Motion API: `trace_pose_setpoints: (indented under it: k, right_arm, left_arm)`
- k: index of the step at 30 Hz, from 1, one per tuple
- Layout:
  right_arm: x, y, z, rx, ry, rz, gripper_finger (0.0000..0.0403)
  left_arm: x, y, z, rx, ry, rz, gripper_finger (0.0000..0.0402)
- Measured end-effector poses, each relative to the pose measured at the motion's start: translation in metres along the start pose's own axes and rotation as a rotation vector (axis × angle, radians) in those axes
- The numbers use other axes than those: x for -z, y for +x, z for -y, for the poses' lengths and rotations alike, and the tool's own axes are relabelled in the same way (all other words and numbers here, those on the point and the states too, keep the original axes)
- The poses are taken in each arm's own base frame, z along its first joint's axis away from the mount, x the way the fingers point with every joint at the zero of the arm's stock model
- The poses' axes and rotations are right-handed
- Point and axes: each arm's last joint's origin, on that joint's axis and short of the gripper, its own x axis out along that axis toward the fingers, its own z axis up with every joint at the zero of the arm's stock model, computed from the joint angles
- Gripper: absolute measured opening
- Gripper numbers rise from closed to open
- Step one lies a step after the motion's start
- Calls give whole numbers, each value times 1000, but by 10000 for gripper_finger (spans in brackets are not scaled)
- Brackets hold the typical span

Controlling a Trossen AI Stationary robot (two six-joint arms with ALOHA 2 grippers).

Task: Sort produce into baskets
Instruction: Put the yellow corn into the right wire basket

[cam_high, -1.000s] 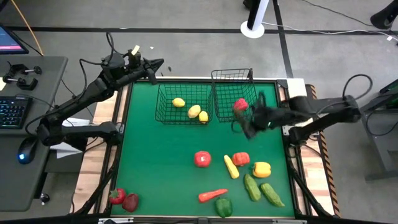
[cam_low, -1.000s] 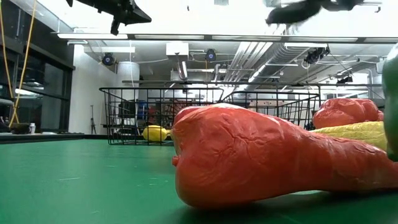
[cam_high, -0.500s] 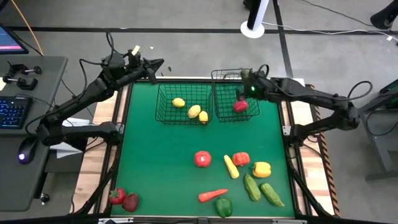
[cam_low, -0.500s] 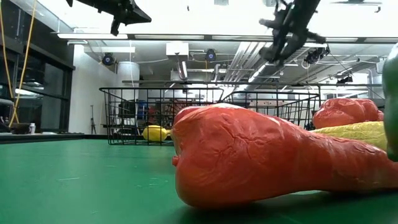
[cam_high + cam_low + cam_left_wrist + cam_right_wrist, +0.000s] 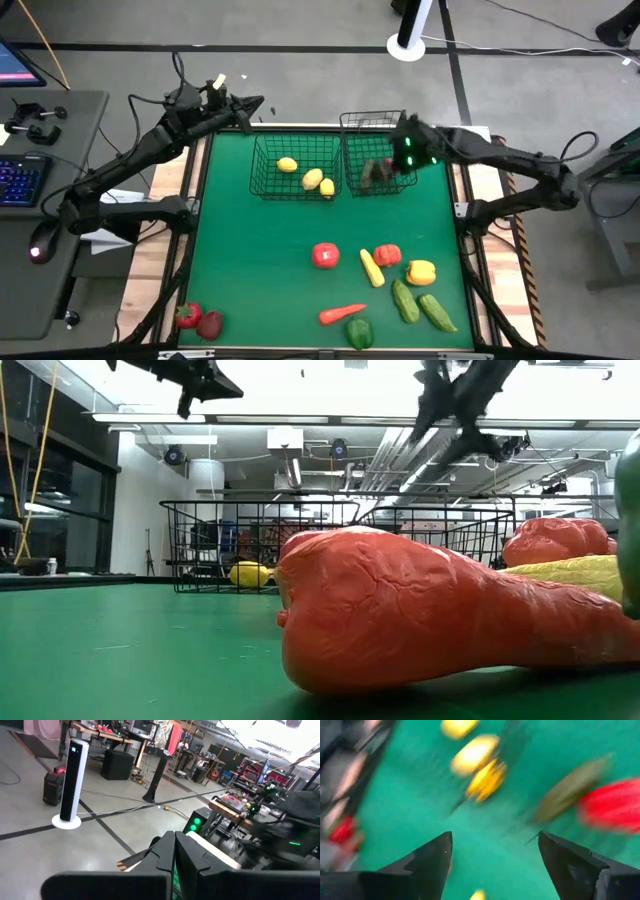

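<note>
My right gripper (image 5: 492,851) hangs open over the right basket (image 5: 352,128), with nothing between its fingers. Below it, a red piece of produce (image 5: 377,172) shows blurred inside that basket. The left basket (image 5: 262,172) holds three yellow lemons (image 5: 312,178). More produce lies on the green table nearer the front: a tomato (image 5: 325,256), a red pepper (image 5: 387,255), a yellow pepper (image 5: 421,271), cucumbers (image 5: 405,300), a carrot (image 5: 342,313) and a green pepper (image 5: 359,333). My left gripper (image 5: 175,851) waits shut beyond the table's far left corner.
Two red pieces (image 5: 197,320) lie at the table's near left corner. The carrot (image 5: 420,620) fills the low view close to the camera. A desk with a keyboard (image 5: 20,180) stands left of the table. The table's middle left (image 5: 250,250) is bare green.
My right gripper has swung toward the table's far edge, over the right basket, carrying a grey-green piece. There it has opened and let go. The grey-green piece has dropped into the basket and still shows blurred.
</note>
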Motion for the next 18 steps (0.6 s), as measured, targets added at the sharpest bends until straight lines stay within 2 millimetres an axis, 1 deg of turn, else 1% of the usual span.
trace_pose_setpoints:
  k: [2, 4, 6, 8, 10, 13, 16, 18]
  right_arm:
    - [24, -6, -20, -112, -30, -113, 288]
    - [51, -10, -40, -185, -16, -251, 288]
    - [79, -10, -59, -216, 1, -385, 288]
    - [106, -5, -76, -208, 9, -469, 288]
    - [129, 6, -89, -177, 13, -528, 288]
    - [159, 33, -105, -130, -15, -615, 288]
    - [180, 60, -110, -55, -45, -664, 288]
    - [190, 75, -109, 11, -48, -680, 288]
  left_arm:
    - [1, 0, 0, -5, -1, -14, 0]
    - [2, 0, -1, -9, -2, -23, 0]
    - [2, 0, -1, -9, -2, -25, 0]
    - [2, 0, -1, -10, -1, -24, 0]
    - [2, 0, -1, -10, 13, -24, 0]
    - [2, 0, -1, -10, 62, -26, 0]
    - [2, 0, -1, -25, 98, -22, 0]
    - [2, 0, -2, -44, 117, -17, 0]
